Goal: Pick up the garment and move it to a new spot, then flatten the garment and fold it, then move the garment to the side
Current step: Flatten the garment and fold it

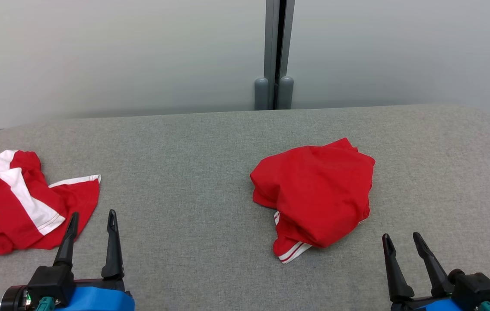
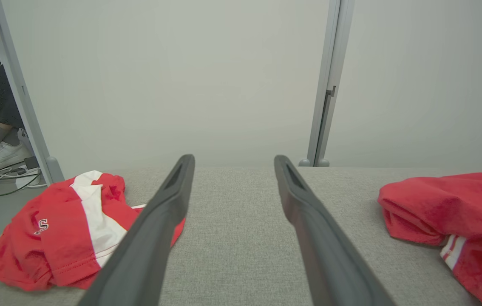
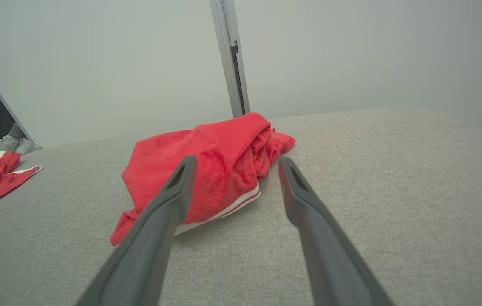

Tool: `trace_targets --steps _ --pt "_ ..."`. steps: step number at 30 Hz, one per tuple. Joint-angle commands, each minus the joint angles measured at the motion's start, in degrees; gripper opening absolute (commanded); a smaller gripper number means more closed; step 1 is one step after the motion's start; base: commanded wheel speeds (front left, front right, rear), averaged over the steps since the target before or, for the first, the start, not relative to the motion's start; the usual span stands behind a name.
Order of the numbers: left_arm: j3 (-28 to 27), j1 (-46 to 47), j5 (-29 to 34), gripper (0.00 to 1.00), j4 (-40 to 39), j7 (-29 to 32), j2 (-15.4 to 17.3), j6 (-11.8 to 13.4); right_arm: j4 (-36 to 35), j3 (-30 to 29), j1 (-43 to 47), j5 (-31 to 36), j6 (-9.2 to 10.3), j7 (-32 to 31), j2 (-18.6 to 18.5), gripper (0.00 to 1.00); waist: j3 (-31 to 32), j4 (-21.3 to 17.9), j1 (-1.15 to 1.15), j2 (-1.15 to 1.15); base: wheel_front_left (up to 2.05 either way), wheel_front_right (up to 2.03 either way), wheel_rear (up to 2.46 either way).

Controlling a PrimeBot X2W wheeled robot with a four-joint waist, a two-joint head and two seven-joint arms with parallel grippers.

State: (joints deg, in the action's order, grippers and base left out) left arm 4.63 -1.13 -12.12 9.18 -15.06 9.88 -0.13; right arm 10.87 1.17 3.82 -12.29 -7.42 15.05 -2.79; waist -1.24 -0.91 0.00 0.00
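Find crumpled red fabric garment with white-striped hem (image 1: 314,194) lying right of centre on grey felt-covered tabletop (image 1: 193,164), untouched. See left end effector (image 1: 93,214) wide open, empty, just beside second red garment with broad white stripe (image 1: 20,203) at tabletop's left edge. See right end effector (image 1: 401,236) likewise open, empty, near first garment's right side.

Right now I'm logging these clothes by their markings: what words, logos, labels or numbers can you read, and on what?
"S": a white-outlined letter on the red-and-white garment at the left; whatever sits beside it is lost in a crease and can't be read.
Crumpled red garment: white stripes at the hem, no text showing.
Nothing else legible.
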Motion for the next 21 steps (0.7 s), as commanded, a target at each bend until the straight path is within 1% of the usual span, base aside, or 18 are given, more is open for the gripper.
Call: trace_targets --steps 1,21 --pt "-0.3 0.5 0.4 1.00 0.1 -0.2 -0.3 -0.4 0.1 -0.2 0.1 0.1 -0.13 0.2 -0.2 1.00 -0.1 0.0 0.00 0.00 0.00 0.00 0.00" --pt "-2.5 0.1 2.3 1.00 0.5 -0.2 -1.6 -1.9 0.5 -0.4 0.4 0.3 -0.13 0.2 -0.2 1.00 0.2 -0.1 0.00 0.00 0.00 0.00 0.00"
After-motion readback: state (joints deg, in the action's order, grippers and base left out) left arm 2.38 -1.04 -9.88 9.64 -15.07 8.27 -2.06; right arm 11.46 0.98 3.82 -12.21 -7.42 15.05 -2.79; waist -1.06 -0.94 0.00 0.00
